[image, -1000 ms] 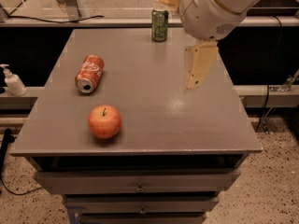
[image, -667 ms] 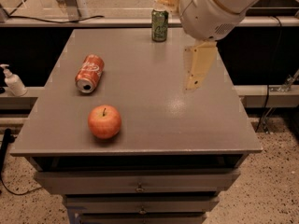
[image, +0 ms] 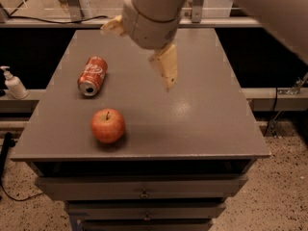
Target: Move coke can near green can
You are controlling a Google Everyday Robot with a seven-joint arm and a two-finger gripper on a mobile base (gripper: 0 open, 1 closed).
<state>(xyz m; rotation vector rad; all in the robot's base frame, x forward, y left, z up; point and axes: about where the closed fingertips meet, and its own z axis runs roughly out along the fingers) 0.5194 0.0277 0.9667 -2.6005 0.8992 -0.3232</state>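
Note:
The coke can (image: 92,75) lies on its side on the left part of the grey table (image: 202,119), its silver top toward the front. My gripper (image: 136,57) hangs above the table's back middle, to the right of the coke can and apart from it. It is open and empty: one pale finger (image: 165,69) points down and the other (image: 113,27) sticks out to the left. The green can is hidden behind my arm.
A red apple (image: 108,125) sits on the table in front of the coke can. A white pump bottle (image: 14,83) stands on a ledge left of the table. Drawers (image: 144,194) lie under the tabletop. A rail runs behind the table.
My arm and gripper have swung left across the back of the table and now cover the green can. The coke can and apple have not moved.

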